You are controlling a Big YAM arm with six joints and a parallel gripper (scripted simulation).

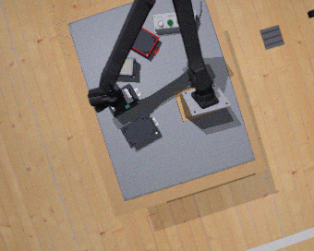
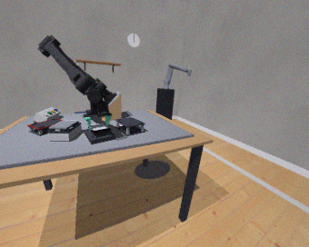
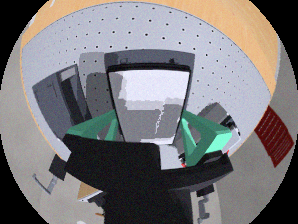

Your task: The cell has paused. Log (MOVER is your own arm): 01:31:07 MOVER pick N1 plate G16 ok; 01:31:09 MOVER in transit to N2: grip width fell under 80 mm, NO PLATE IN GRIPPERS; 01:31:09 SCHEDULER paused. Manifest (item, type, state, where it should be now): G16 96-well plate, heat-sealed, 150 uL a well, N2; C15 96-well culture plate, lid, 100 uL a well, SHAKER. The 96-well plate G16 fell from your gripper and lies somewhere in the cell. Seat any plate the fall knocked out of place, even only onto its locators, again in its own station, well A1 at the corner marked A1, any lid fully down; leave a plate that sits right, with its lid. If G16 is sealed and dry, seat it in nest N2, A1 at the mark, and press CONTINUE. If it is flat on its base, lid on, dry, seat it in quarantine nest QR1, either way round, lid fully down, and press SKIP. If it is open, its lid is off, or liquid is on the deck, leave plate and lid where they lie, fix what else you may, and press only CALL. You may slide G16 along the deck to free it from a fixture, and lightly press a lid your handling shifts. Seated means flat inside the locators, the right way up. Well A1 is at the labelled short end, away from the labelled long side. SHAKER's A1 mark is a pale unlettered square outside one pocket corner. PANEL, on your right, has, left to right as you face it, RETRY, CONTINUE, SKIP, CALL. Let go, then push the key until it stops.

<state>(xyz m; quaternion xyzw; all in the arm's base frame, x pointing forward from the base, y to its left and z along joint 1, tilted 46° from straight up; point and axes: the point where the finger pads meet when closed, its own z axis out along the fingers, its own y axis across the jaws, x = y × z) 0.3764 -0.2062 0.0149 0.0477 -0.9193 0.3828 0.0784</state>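
The gripper [image 3: 148, 137] is clamped across a plate [image 3: 148, 99] over a dark nest [image 2: 101, 134] — another nest [image 2: 130, 125] just beside, open deck [image 2: 31, 145] toward the near edge.

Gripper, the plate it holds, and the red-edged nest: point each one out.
gripper [image 3: 152, 137]: wrist view, midway between fingertips.
plate [image 3: 149, 99]: wrist view, pale top.
red-edged nest [image 1: 144, 41]: top view, dark centre.

Deck mat [image 1: 188, 152]: matt grey, finely speckled, smooth. Table [image 2: 140, 154] edge: pale wood, satin; legs dark, matt. Floor [image 1: 36, 185]: planked wood, visible grain and knots. Arm [image 2: 76, 74]: matt black casing. Finger pads: green, plastic-looking. Plate [image 3: 148, 99] top: pale, faintly glossy film. Wall [image 2: 244, 68]: rough grey plaster look.
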